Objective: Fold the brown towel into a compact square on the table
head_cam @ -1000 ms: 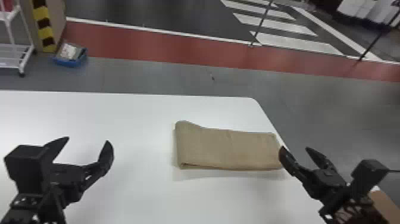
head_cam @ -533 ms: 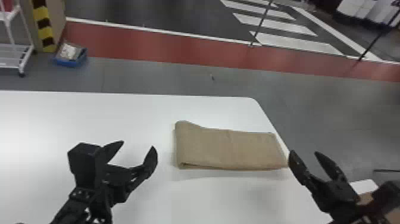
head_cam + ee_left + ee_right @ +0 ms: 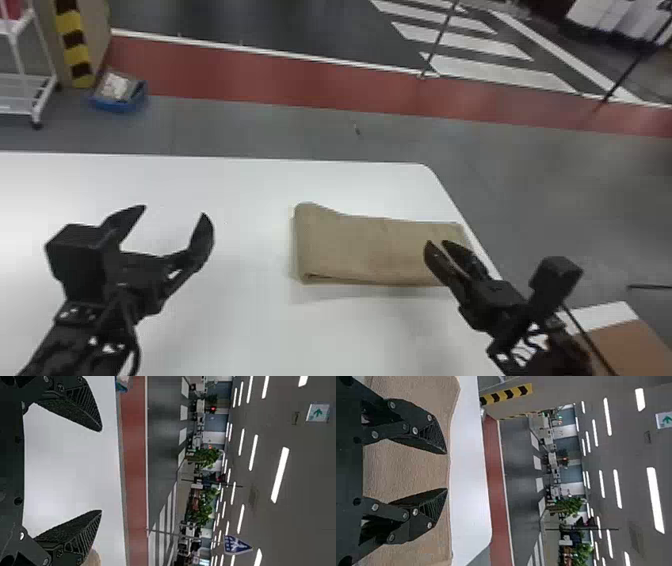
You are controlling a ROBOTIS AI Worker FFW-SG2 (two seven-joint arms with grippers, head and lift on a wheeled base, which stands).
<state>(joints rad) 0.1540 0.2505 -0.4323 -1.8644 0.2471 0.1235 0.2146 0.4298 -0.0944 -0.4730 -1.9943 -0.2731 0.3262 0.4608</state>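
The brown towel (image 3: 370,250) lies as a folded flat strip on the white table (image 3: 225,200), its right end close to the table's right edge. To the left of the towel, my left gripper (image 3: 172,222) is held open, with nothing between its fingers; the left wrist view shows the same open gripper (image 3: 101,471) and a bit of brown cloth beside one finger. My right gripper (image 3: 436,242) is over the towel's right part, its fingers parted. In the right wrist view, the towel (image 3: 407,469) spreads behind the open right gripper (image 3: 447,471).
The table's far edge and rounded far right corner lie beyond the towel. A brown object (image 3: 625,350) is at the lower right beside my right arm. On the floor stand a blue bin (image 3: 120,97) and a white rack (image 3: 22,90).
My right gripper has moved left over the towel's end, and its fingers have come closer together. The left one swung right, then partly back left, staying open. The towel has kept its shape.
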